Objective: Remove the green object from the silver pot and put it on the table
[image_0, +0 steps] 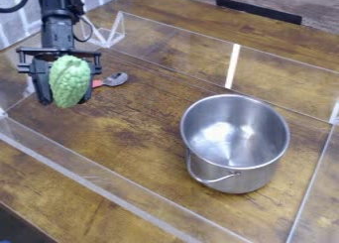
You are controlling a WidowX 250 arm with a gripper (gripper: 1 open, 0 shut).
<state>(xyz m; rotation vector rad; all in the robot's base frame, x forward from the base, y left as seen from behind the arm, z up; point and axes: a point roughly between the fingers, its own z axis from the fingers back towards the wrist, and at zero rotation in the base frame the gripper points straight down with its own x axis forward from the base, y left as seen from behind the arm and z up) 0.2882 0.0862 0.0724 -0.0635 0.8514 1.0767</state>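
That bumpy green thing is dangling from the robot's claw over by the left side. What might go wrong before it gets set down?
The green object hangs in the fingers above the table, so an early release might let it drop, bounce or roll. It is close to the clear plastic wall at the left edge and could bump it. A small red-handled utensil lies just beside it, which the gourd might land on or knock aside.
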